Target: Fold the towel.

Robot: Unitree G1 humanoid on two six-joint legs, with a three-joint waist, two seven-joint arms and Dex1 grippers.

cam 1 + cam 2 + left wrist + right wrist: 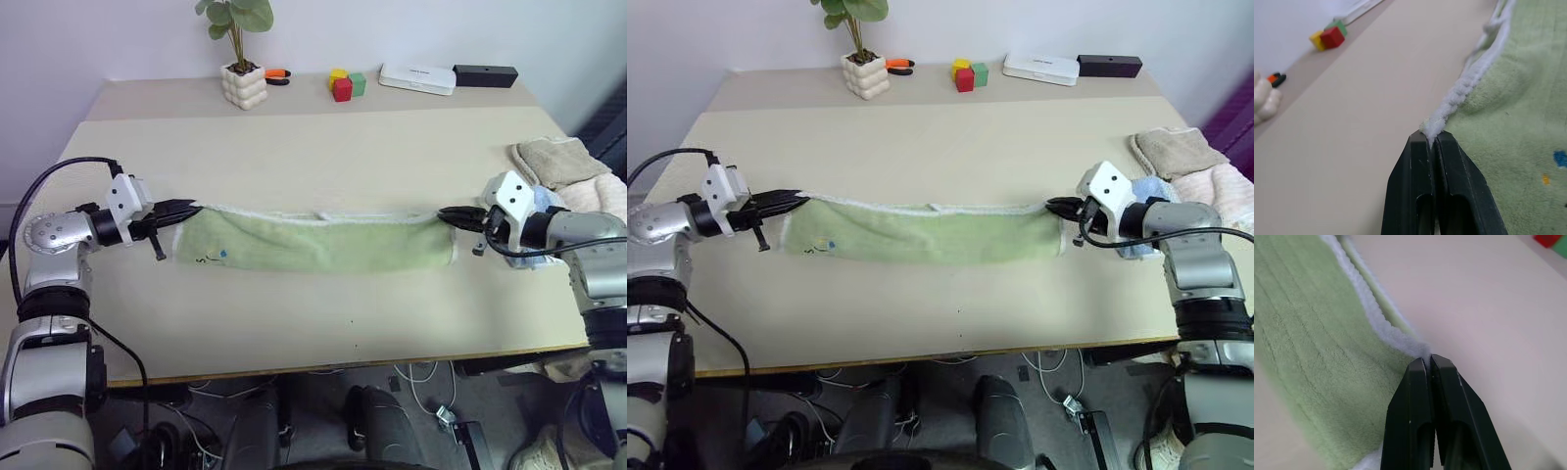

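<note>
The light green towel (313,245) with white edging stretches as a long band across the middle of the beige table, its upper edge lifted and pulled taut. My left gripper (191,209) is shut on the towel's left top corner; the left wrist view shows the white edging (1449,105) pinched between the black fingers (1418,188). My right gripper (446,214) is shut on the right top corner, where the right wrist view shows the white edge (1396,338) caught at the fingertips (1442,401). A small dark printed mark (222,257) sits near the towel's left end.
Folded beige, pink and light blue towels (558,162) are stacked at the table's right edge. Along the back stand a potted plant (243,83), an orange tool (277,75), coloured blocks (345,84), a white box (417,78) and a black box (485,75).
</note>
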